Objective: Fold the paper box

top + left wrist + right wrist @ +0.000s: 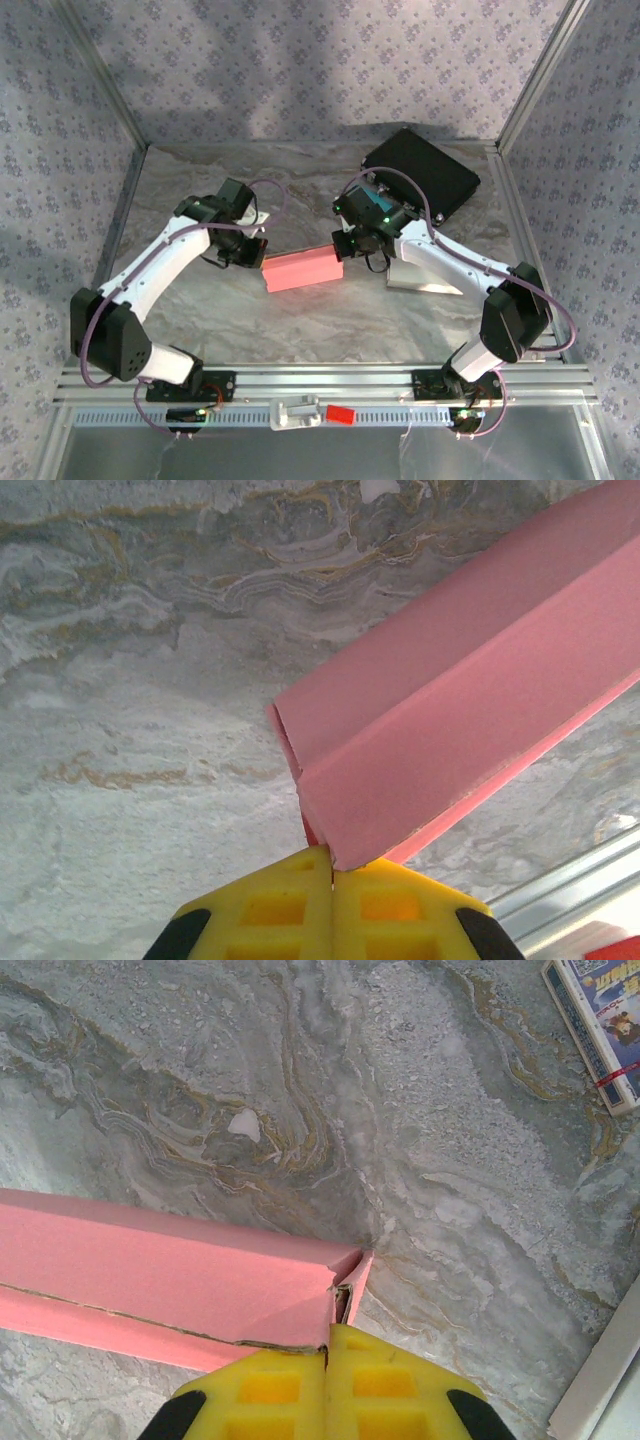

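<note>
Box (302,270): plain pink, long, folded into an angular tube with sharp creases. Located mid-surface (300,330), between the claws. Left claw (332,868) pinched shut on one end flap; right claw (328,1338) likewise on the opposite end. Pack (598,1030): print too small to read.

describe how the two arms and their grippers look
Both the left arm and right arm have white links, bulky black joints and a loose purple cable looping alongside. Green lights glow at the right wrist. The left gripper and right gripper have yellow fingers with square recesses and black outer edges.
</note>
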